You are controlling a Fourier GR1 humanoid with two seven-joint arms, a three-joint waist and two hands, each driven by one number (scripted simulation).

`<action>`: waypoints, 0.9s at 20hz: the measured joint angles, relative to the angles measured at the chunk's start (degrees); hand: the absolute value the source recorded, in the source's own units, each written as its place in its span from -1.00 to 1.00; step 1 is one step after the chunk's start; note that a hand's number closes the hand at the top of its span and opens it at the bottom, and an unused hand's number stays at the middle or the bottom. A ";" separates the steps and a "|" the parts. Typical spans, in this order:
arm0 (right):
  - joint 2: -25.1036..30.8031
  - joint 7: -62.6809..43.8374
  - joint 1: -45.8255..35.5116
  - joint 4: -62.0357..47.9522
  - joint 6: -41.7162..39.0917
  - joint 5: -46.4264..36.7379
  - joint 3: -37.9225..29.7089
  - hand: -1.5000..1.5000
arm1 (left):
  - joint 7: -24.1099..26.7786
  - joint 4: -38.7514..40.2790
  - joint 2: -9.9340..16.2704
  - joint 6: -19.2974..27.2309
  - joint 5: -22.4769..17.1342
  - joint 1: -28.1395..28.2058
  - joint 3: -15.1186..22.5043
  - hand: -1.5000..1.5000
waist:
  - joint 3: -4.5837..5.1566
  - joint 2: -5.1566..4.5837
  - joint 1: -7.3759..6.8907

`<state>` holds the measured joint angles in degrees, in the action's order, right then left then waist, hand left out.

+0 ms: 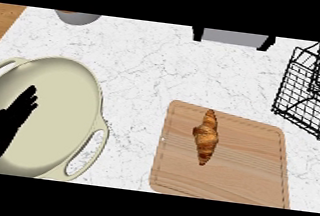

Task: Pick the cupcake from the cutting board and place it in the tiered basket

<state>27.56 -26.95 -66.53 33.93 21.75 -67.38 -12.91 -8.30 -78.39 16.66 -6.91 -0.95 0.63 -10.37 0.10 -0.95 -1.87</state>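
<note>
- On the wooden cutting board [223, 160] lies a croissant [206, 136] (no cupcake shows), lengthwise near the board's middle, untouched.
- Far right, the black wire tiered basket [309, 95] stands close to the board's back right corner.
- At the left, the left hand [1, 121] rests over a cream handled pot [57, 117], fingers straight and together, holding nothing.

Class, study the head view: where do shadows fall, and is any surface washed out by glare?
Head view: the left hand shows dark over the cream pot; the croissant casts barely any shadow on the cutting board; the white marble counter is evenly bright, without glare.
</note>
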 measured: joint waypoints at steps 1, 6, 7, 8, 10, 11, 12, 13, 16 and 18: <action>1.25 0.15 -0.53 -1.16 -1.41 -1.79 1.34 1.00 | -0.12 0.10 0.40 -0.51 -0.32 -0.19 -0.22 0.00 | 0.00 0.03 -0.07; 5.97 3.64 -3.44 -6.74 -6.46 -7.57 5.87 1.00 | -0.04 -0.04 0.25 -0.58 -0.15 0.12 -0.16 0.00 | -0.07 0.12 -0.38; 6.37 4.19 -4.30 -7.75 -7.28 -8.25 6.38 1.00 | 0.42 0.66 0.62 -0.87 -0.45 -0.02 -0.75 0.00 | -0.07 0.15 -0.35; 7.33 5.29 -5.23 -8.79 -8.28 -8.82 6.76 1.00 | 0.52 0.72 0.45 -0.85 -0.37 -0.01 -0.65 0.00 | -0.08 0.15 -0.38; 8.52 7.13 -6.88 -10.80 -9.11 -9.61 7.13 1.00 | 0.04 0.09 0.25 -0.67 -0.23 -0.02 -0.50 0.00 | -0.10 0.17 -0.45; 9.08 8.16 -7.20 -11.49 -9.23 -9.87 7.24 1.00 | 0.14 0.23 -0.19 -0.28 0.19 -0.02 -0.19 0.00 | -0.10 0.20 -0.34; 9.54 9.12 -7.44 -12.22 -9.45 -10.29 7.52 1.00 | 0.86 0.73 -0.10 -0.43 0.27 0.00 -0.33 0.00 | -0.12 0.23 -0.27; 10.04 9.98 -7.99 -13.13 -9.91 -10.67 7.72 1.00 | 0.78 0.75 -0.03 -0.70 0.16 -0.06 -0.34 0.00 | -0.13 0.22 -0.31; 10.41 11.13 -9.51 -14.97 -12.54 -12.03 8.75 1.00 | 0.75 1.41 -0.14 -0.15 0.39 -0.78 -0.71 0.00 | -0.16 0.31 -0.12; 11.12 11.97 -10.25 -16.72 -13.49 -12.42 8.73 1.00 | 1.18 1.97 -0.04 -0.29 0.70 -1.16 -0.63 0.00 | -0.16 0.23 -0.26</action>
<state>38.68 -14.98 -76.79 17.21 8.26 -79.80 -4.18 -7.12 -76.43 16.62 -7.20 -0.25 -0.54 -11.00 -0.06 -0.72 -2.13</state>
